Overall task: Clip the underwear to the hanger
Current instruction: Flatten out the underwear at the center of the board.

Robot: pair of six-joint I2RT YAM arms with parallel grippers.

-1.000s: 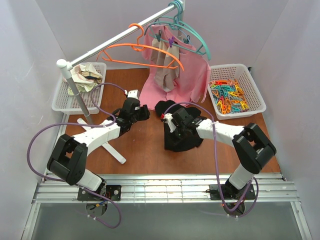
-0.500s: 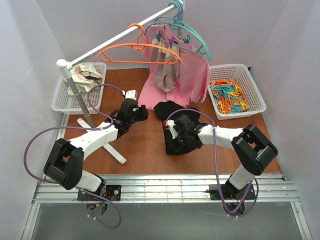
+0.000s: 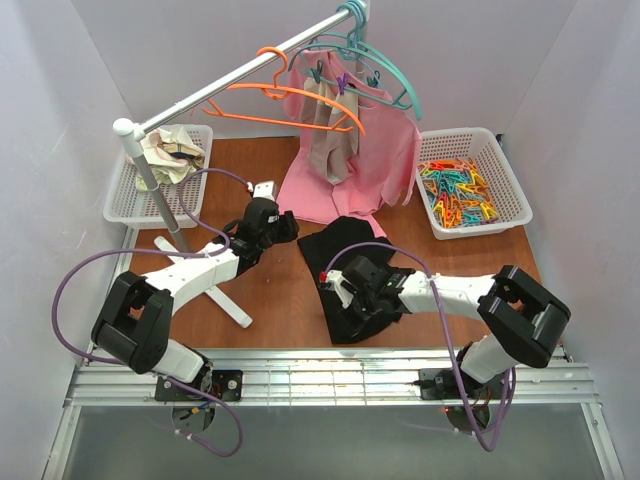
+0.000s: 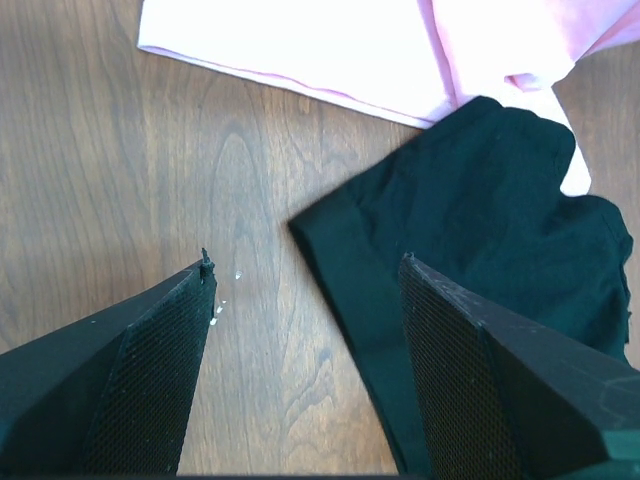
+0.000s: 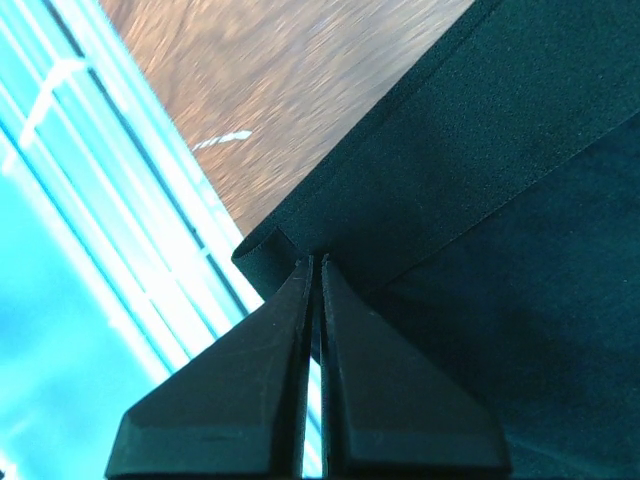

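Underwear point(image 3: 340, 240) lies on the table point(image 3: 270, 300), well apart from the hung-up hanger point(image 3: 290, 95). The right gripper point(image 5: 312, 262) pinches its hem, probably to spread it flat. The left gripper point(image 4: 305, 268) hovers spread over its corner.

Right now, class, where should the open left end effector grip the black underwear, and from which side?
Probably the flat hemmed band along the left edge of the underwear, approached from above on its left: it lies free beside the left end effector, while the right end effector is shut on another hem.
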